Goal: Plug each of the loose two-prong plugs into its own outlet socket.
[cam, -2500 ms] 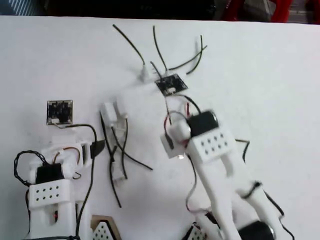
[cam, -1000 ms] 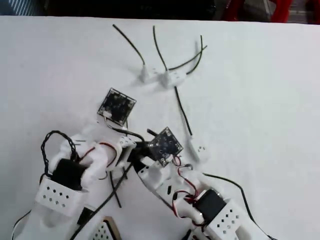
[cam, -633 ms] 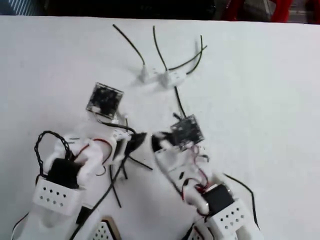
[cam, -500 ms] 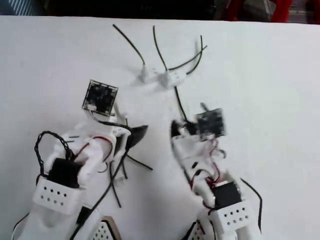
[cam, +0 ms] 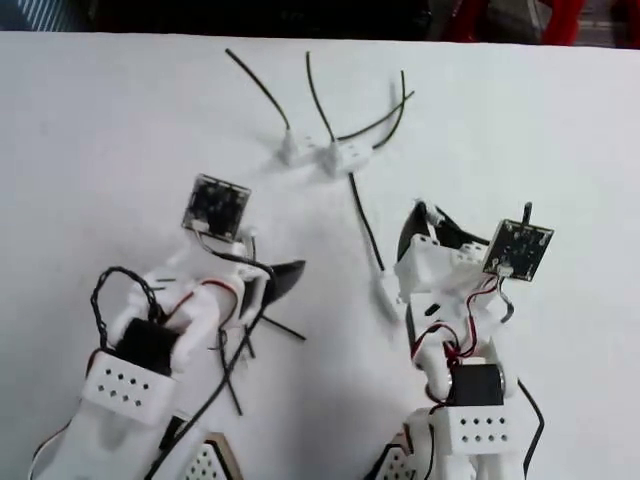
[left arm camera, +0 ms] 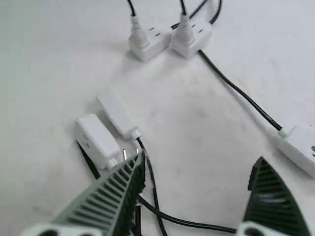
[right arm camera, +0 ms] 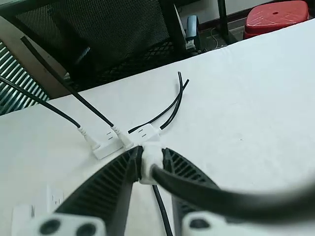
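My right gripper (right arm camera: pixel 150 164) is shut on a white two-prong plug (right arm camera: pixel 149 158), whose thick black cord (right arm camera: pixel 221 196) sweeps back past the camera. From above, this gripper (cam: pixel 425 225) hangs at the table's right of centre. A corded white outlet socket (cam: pixel 385 292) lies just left of it and also appears as the socket (left arm camera: pixel 300 147). My left gripper (left arm camera: pixel 199 162) stands open over two loose white sockets (left arm camera: pixel 98 140), and from above the gripper (cam: pixel 270 277) is left of centre. Two joined sockets (cam: pixel 320 153) at the back each hold a plug.
Loose black cords (cam: pixel 232 380) trail from under the left arm toward the table's front. More cords (cam: pixel 385 115) fan out behind the back sockets. A black mesh chair (right arm camera: pixel 113 34) and a red stool (right arm camera: pixel 275 12) stand beyond the table's far edge.
The right arm has swung from the table's centre out to the right, carrying the plug and its cord. The left gripper, which met it at the centre, has shifted only slightly.
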